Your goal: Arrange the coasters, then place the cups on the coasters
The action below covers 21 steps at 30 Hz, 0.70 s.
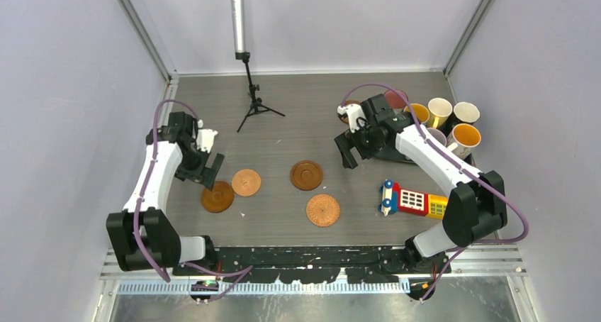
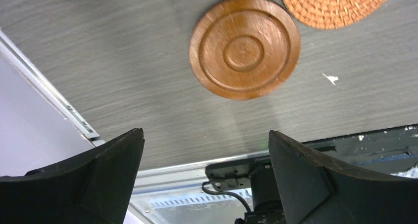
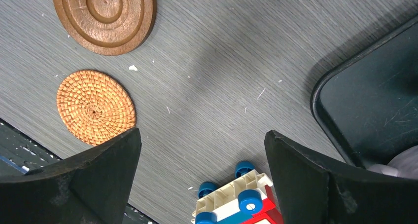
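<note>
Several coasters lie on the table: a dark ringed one, a woven one, a second ringed one and a second woven one. The cups stand bunched at the back right: pink, yellow, white and lilac. My left gripper hovers open just behind the left ringed coaster, with a woven coaster beside it. My right gripper is open and empty left of the cups, above bare table, with a ringed coaster and a woven coaster off to its left.
A black tray lies under the cups at the right. A colourful toy vehicle lies near the front right, and shows below the right gripper. A small black tripod stands at the back centre. Walls close in both sides.
</note>
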Each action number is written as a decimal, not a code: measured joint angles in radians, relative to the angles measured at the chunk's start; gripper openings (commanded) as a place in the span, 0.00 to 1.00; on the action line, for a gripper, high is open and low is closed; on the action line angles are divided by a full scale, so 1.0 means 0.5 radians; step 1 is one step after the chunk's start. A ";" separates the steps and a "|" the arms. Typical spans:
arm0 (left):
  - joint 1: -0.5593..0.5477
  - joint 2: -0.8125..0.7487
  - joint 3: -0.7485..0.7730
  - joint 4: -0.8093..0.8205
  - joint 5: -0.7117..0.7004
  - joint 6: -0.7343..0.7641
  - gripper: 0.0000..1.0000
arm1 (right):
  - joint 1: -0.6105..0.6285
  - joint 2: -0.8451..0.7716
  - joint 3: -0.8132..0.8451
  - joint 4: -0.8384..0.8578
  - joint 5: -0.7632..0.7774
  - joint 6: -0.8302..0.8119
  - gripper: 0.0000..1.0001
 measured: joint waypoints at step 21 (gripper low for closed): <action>0.259 0.977 0.591 0.372 -0.052 0.105 0.89 | 0.000 0.046 0.043 0.000 0.000 0.021 1.00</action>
